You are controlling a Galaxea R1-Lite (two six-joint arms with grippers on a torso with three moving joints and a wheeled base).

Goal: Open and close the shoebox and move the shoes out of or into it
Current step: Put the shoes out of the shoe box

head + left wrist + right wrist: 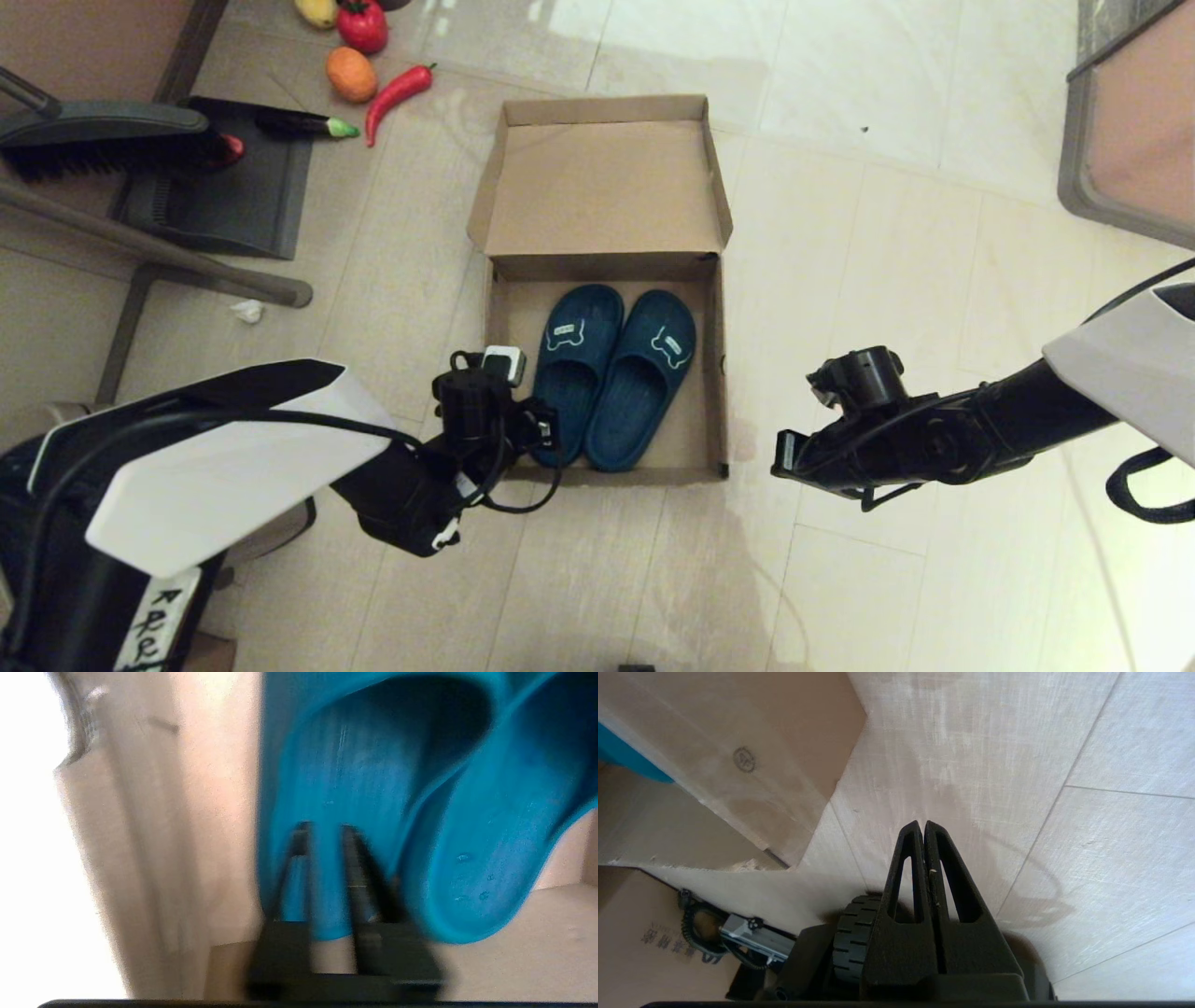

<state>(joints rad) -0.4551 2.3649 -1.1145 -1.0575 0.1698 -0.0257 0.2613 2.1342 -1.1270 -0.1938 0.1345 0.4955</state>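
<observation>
Inside the open shoebox [605,187], the left gripper [324,830] hovers, slightly open, over the heel of the nearer navy slipper [574,369], its mate [644,378] touching just beside. Well apart, the right gripper [923,828] hangs clenched and empty over the floor; no writing is legible.

Pale glossy floor tiles [934,233] reflect light; a dark dustpan [224,187] and toy vegetables [373,65] lie far-left.

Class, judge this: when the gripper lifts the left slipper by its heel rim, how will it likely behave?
The left slipper looks like moulded rubber, so probably light and slightly bendy. Held at the heel rim by the left gripper, its toe would likely droop. Its textured surface suggests little slipping.
</observation>
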